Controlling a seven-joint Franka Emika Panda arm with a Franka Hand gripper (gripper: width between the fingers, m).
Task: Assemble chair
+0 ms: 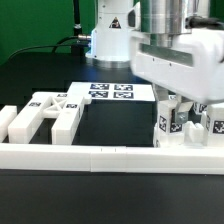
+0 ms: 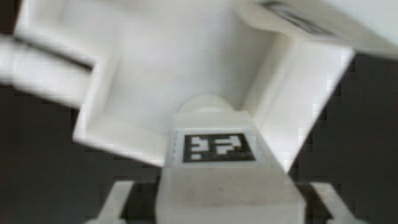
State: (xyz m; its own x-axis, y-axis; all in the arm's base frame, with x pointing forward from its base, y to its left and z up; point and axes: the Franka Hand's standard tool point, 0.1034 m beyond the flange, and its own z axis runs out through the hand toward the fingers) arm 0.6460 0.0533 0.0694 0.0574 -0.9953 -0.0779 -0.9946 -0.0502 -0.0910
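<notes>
White plastic is most of what you have to read here, so take the border rail (image 1: 100,157) as your reference. It runs across the black table (image 1: 120,125).

Behind the rail's end at the exterior view's left you have the first cluster of chair parts (image 1: 45,112). These are blocky pieces lying flat with tags up, touching one another and just beside the rail.

Behind the rail's middle, well apart from it, you see the marker board (image 1: 112,91) flat on the table, with the arm's base (image 1: 108,35) beyond it.

Behind the rail's stretch at the exterior view's right stand more parts of the chair, the upright pieces (image 1: 168,127). Their tags face the camera and they sit close against the rail. The gripper (image 1: 185,113) sits low among them, reaching in from above.

In the wrist view the fingers (image 2: 130,205) flank one tagged piece (image 2: 217,148), one on each side, and larger white chair surfaces lie beyond it. The jaws stand narrow around that piece. The pads press it.
</notes>
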